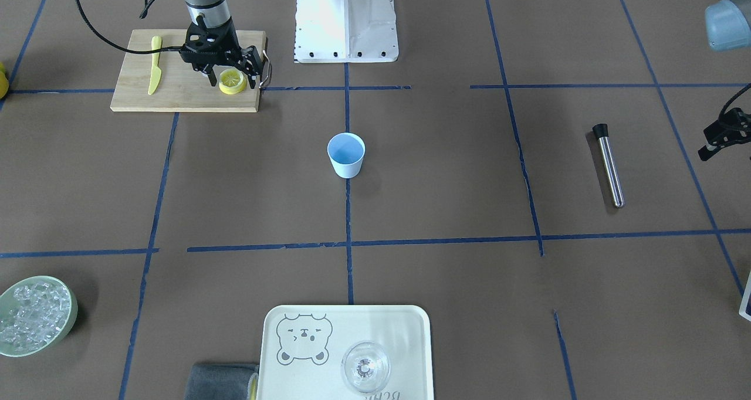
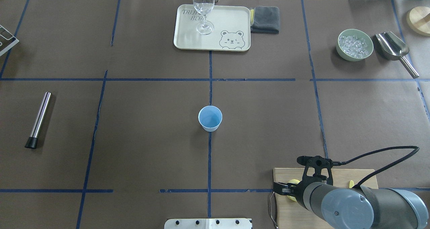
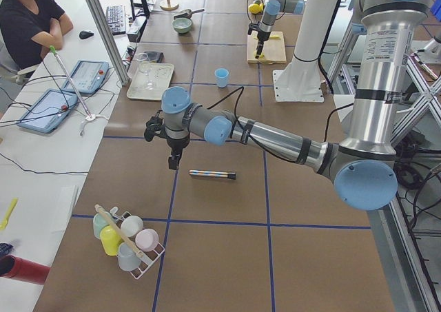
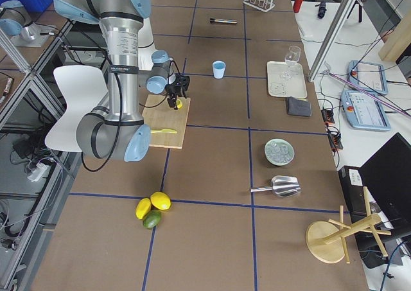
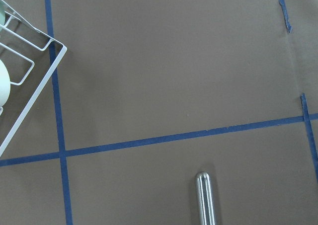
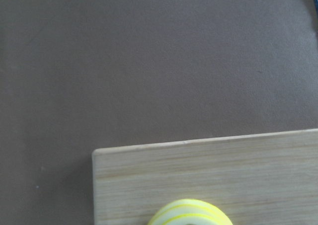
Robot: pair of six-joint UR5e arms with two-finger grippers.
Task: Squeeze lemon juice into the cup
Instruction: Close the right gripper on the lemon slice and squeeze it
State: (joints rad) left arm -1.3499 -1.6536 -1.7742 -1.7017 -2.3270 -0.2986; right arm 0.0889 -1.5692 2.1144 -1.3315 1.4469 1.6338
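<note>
The right end effector (image 1: 233, 81) is open around the lemon (image 1: 232, 82) on the wooden board (image 1: 176, 92); the left end effector (image 3: 173, 162) is open too.

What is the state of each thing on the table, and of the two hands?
lemon: cut face up on the cutting board, not yet lifted
cup: upright, looks empty
glass: upright on the tray, empty
bowl: filled with ice
right hand: open, low over the lemon
left hand: far from the cup, open
</note>
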